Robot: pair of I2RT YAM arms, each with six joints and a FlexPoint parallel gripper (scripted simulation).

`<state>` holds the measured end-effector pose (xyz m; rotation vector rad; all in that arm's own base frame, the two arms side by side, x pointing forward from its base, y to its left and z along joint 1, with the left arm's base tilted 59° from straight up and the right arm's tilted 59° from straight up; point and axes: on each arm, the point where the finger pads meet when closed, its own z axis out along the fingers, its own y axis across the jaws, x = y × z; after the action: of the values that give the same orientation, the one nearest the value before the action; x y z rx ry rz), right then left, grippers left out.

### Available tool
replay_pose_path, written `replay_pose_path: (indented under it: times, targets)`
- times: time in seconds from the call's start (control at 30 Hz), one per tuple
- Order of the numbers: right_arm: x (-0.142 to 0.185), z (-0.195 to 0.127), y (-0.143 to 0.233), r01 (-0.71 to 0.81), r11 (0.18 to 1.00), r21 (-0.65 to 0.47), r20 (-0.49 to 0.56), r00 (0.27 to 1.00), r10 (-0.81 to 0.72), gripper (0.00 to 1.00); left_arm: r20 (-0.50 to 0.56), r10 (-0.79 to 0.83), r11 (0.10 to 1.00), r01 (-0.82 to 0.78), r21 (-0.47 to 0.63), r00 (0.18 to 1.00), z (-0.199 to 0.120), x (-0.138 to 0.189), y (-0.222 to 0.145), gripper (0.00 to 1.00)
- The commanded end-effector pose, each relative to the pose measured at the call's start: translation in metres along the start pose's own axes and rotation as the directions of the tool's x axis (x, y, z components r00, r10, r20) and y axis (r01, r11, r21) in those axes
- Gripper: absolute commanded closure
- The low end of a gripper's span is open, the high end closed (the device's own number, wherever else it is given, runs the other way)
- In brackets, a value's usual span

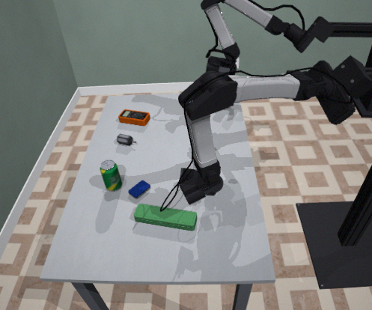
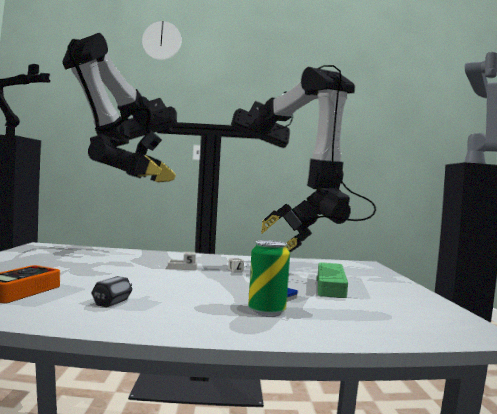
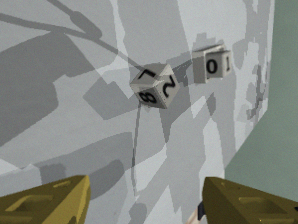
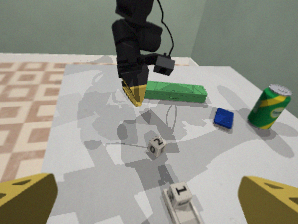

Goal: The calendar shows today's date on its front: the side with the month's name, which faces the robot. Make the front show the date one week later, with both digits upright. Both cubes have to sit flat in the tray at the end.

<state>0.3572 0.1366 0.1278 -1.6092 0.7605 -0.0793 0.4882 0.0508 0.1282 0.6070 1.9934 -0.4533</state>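
Note:
A white cube (image 2: 189, 259) (image 3: 212, 66) (image 4: 180, 193) sits at one end of the pale tray (image 2: 174, 265) (image 4: 184, 215). It shows 1 on top, 5 towards the exterior camera and 0 towards the left wrist camera. The tray's other end is bare. A second white cube (image 2: 236, 265) (image 3: 155, 86) (image 4: 156, 146) lies on the table outside the tray; the left wrist view shows its 2, 8 and a 1 or 7. My left gripper (image 2: 281, 234) (image 3: 146, 184) (image 4: 139, 104) is open and empty, tilted, above the table on the loose cube's side. My right gripper (image 4: 147, 183) is open and empty, high above the tray side.
A green box (image 1: 165, 216) (image 2: 332, 280) (image 4: 175, 93) lies near the left arm. A blue block (image 1: 139, 189) (image 4: 224, 118) and green can (image 1: 111, 176) (image 2: 269, 277) (image 4: 270, 107) stand beyond the cubes. An orange multimeter (image 1: 134, 117) (image 2: 18, 283) and dark object (image 1: 125, 139) (image 2: 112, 291) are farther away.

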Motion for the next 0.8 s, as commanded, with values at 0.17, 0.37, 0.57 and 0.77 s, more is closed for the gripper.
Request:
replay_pose_path:
  times: [0.17, 0.37, 0.57, 0.77]
  targets:
    - [0.021, 0.004, -0.003, -0.024, 1.0, 0.015, -0.077, 0.997, 0.025, 0.0, -0.117, -0.35, 0.936, 0.351, -0.018, 0.929, 0.022, 0.006, -0.006, 0.45]
    - [0.029, 0.004, -0.006, -0.034, 0.999, 0.028, -0.101, 0.994, 0.036, 0.0, -0.238, -0.527, 0.85, 0.506, -0.147, 0.816, 0.033, 0.011, -0.011, 0.45]
    - [0.039, 0.003, -0.011, -0.049, 0.998, 0.049, -0.119, 0.991, 0.054, 0.0, -0.304, -0.683, 0.727, 0.582, -0.365, 0.664, 0.044, 0.002, -0.019, 0.45]
    - [0.046, 0.001, -0.019, -0.065, 0.995, 0.082, -0.126, 0.989, 0.075, 0.0, -0.277, -0.755, 0.636, 0.558, -0.533, 0.595, 0.052, -0.015, -0.025, 0.45]
